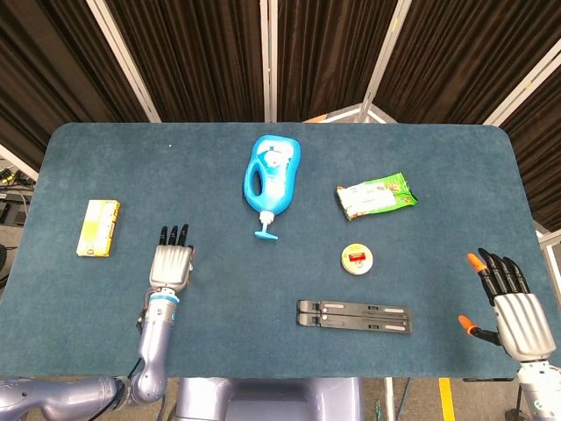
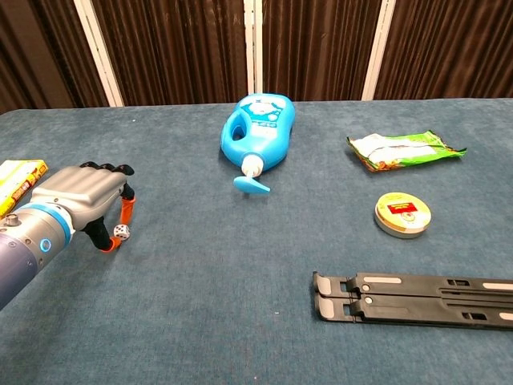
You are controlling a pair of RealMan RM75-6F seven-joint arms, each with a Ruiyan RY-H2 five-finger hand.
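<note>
My left hand (image 2: 76, 195) hangs low over the left side of the blue table, fingers curled downward; it also shows in the head view (image 1: 170, 265). A small white die (image 2: 121, 231) lies on the cloth between its thumb and an orange-tipped finger (image 2: 127, 212). Whether they touch the die is not visible. The die is hidden under the hand in the head view. My right hand (image 1: 511, 307) hovers at the table's front right corner with fingers spread, holding nothing; the chest view does not show it.
A blue pump bottle (image 1: 272, 175) lies on its side at centre back. A green wipes pack (image 1: 375, 196), a round tin (image 1: 358, 259) and a folded black stand (image 1: 354, 317) lie to the right. A yellow box (image 1: 97, 227) sits far left.
</note>
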